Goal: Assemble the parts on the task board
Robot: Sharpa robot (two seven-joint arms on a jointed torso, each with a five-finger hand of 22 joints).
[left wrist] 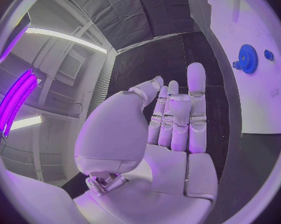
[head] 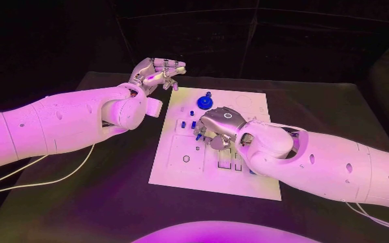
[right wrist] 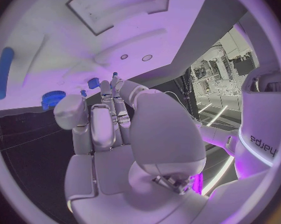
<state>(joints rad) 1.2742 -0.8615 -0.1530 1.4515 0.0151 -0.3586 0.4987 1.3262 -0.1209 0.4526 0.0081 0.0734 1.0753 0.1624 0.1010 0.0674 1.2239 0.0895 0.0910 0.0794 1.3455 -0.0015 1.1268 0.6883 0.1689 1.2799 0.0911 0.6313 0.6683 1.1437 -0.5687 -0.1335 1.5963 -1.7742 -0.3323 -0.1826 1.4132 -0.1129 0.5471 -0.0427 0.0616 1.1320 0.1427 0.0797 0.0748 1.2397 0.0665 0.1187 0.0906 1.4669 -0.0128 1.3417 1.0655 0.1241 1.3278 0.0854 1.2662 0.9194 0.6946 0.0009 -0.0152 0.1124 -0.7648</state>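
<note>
Hovering right hand point(head: 220, 124) fingers-down over task board point(head: 251, 105) centre, grasp unclear; left hand point(head: 158, 73) parked empty, fingers loosely curled, at 11 o'clock.

From my left wrist camera I see the left hand point(left wrist: 168, 134) raised clear of the black table point(left wrist: 159, 59), palm toward the lens, holding nothing. Its fingers point(left wrist: 197, 92) stand nearly straight and close together, with the thumb point(left wrist: 143, 92) leaning in beside them. To the right of the fingers lies the white task board point(left wrist: 252, 99), its near edge running along the dark tabletop. On the board I can make out a blue gear point(left wrist: 247, 58) with a toothed rim, a smaller blue piece point(left wrist: 268, 55) just beside it, apart from the gear's teeth. The hand is well apart from the gear and touches neither board nor table.
</note>
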